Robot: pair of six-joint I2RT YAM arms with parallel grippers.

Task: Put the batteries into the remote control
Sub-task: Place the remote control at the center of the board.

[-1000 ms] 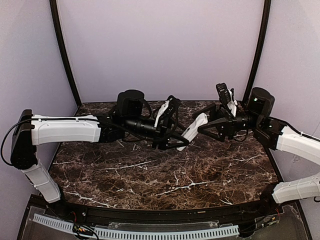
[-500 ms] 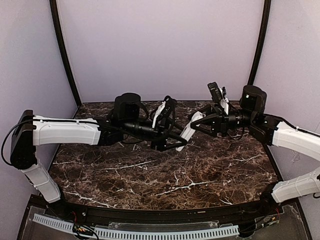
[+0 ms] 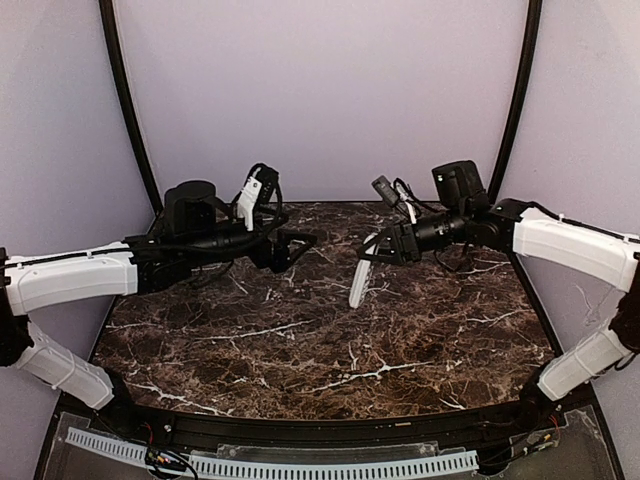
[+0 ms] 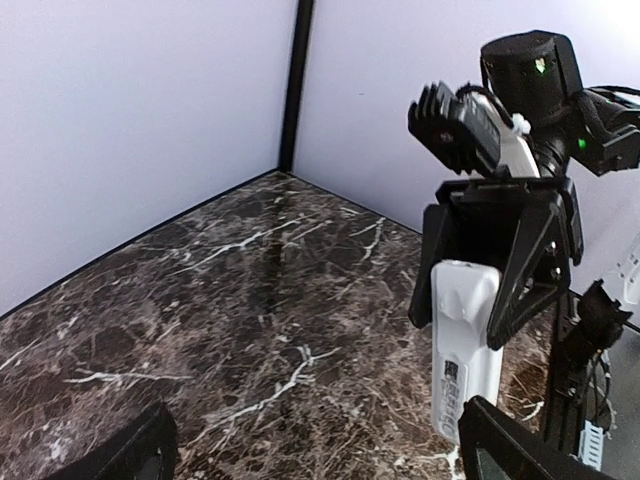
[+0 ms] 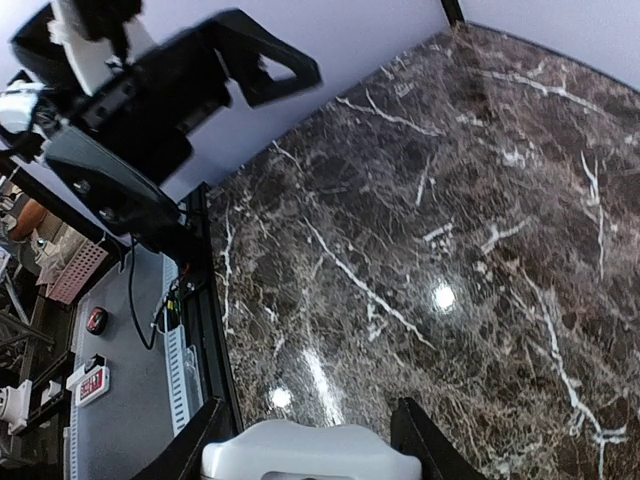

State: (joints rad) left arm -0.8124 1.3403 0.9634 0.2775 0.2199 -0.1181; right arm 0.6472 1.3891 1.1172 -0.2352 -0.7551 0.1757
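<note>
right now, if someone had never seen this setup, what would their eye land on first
First, the slim white remote control, held nearly upright over the dark marble table, right of centre. The right gripper is clamped on its top end. Facing it from the left, the left gripper hangs open and empty.

I saw the remote control [image 3: 360, 282] hanging nearly upright, right of centre over the table [image 3: 300, 350], with its upper end between the fingers of the right gripper [image 3: 374, 250]. The left gripper [image 3: 303, 245] sat to its left, apart from it, toward the back. I couldn't tell whether the remote's lower end touched the table.
</note>
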